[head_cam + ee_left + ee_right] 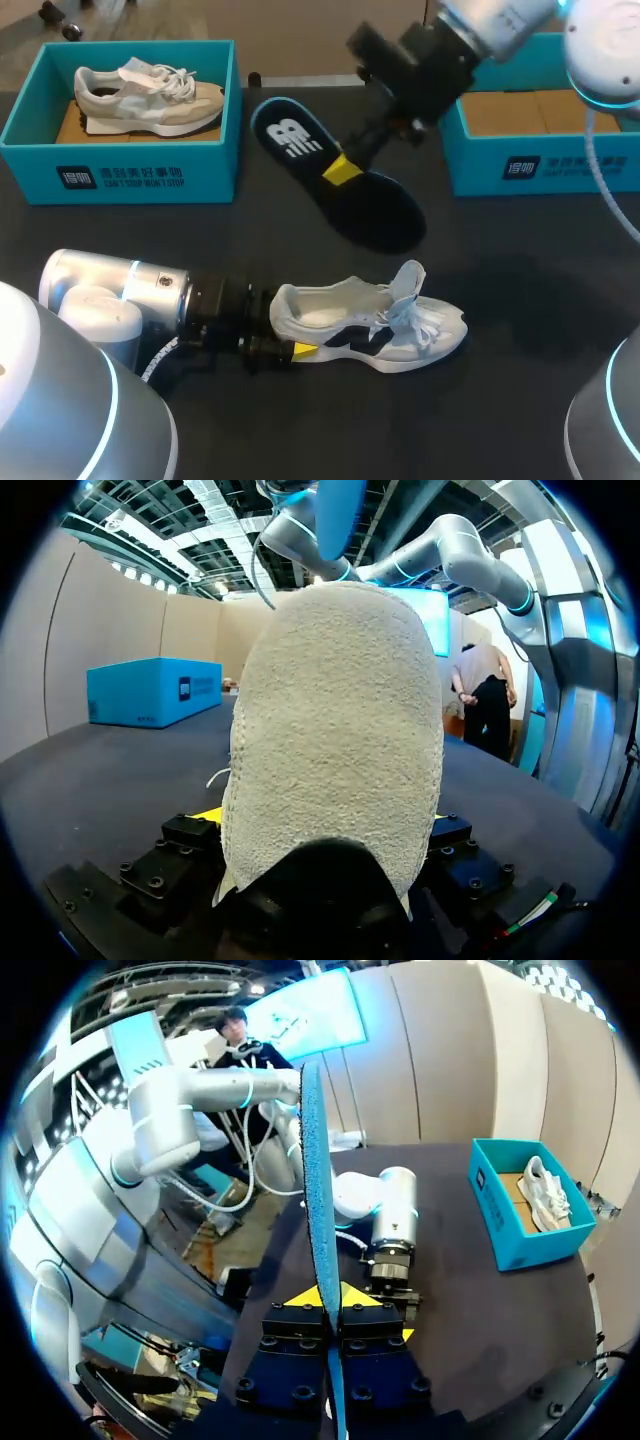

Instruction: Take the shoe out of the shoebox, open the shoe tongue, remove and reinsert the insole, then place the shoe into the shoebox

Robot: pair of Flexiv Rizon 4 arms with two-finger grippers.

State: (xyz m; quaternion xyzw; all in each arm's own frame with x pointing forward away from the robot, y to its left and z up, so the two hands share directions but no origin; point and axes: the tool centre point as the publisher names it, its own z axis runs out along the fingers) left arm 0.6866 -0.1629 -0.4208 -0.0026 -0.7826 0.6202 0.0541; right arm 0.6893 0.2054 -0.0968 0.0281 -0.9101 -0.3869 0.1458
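**Insole in the air, shoe held at the heel**

The right end effector [342, 170] pinches the insole [385, 212] near its middle and holds it tilted above the bench [520, 300]. In the right wrist view the thin sheet stands on edge between the two yellow tips. The left end effector [292, 348] is clamped on the heel of the white shoe [380, 325], which stands on its sole on the bench with the tongue [408, 280] raised.

The risk, I think, is at the reinsertion. The insole is long, flat and looks flexible, so its free end may bend or catch on the laces or the collar, and the narrow pinch may slip. The heel is a soft, rough, suede-like cloth, rounded in shape, so the shoe may twist in the grip when it is pushed.
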